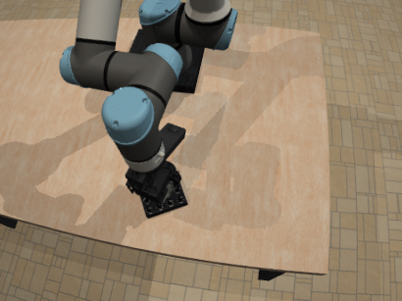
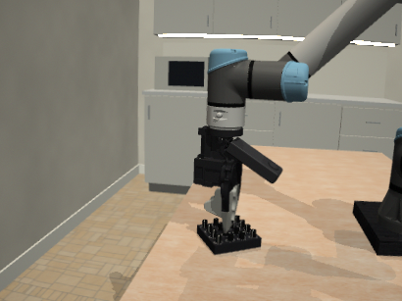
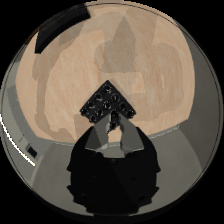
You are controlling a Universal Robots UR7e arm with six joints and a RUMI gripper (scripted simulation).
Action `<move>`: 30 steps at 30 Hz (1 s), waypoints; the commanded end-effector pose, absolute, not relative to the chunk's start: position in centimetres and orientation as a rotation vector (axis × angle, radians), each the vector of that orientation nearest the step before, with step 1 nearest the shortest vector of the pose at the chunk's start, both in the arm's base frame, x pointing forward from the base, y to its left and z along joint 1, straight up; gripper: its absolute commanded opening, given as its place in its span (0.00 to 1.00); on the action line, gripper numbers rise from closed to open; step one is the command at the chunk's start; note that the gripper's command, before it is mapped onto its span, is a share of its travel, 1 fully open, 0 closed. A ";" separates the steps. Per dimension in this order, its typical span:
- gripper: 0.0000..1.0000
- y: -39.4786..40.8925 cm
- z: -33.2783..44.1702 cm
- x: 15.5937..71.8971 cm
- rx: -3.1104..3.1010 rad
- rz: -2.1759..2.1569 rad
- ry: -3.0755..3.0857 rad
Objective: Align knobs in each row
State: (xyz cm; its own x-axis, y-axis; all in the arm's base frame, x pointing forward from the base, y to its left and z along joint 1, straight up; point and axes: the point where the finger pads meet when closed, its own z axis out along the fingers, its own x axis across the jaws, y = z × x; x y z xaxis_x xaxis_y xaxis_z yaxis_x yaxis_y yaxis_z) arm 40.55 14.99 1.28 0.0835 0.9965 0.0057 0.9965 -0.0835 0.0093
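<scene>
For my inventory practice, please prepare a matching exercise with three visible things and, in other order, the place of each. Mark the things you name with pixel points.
1. knob box (image 1: 167, 210) (image 2: 237, 246) (image 3: 108, 83)
2. microwave (image 2: 163, 73)
3. gripper (image 1: 167, 195) (image 2: 227, 230) (image 3: 114, 113)

A. on the counter by the wall cabinets' left end
B. over the knobs, fingers pointing down
C. on the wooden table, below the fingers

1-C; 2-A; 3-B

The knob box (image 1: 167, 208) (image 2: 237, 246) (image 3: 107, 84) lies on the table (image 1: 245, 244) (image 2: 304, 274) (image 3: 165, 95), beneath the pincer (image 1: 164, 195) (image 2: 227, 230) (image 3: 114, 113).
</scene>
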 end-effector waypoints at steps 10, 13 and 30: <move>0.04 15.0 1.2 40.6 2.299 0.014 2.139; 0.04 15.0 1.2 40.6 2.299 0.014 2.138; 0.11 15.0 1.3 40.6 2.299 0.016 2.138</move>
State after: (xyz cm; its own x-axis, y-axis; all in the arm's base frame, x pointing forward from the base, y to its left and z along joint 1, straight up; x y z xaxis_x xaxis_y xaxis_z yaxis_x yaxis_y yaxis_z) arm 40.50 14.98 1.20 0.0742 0.9972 0.0054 0.9972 -0.0743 0.0066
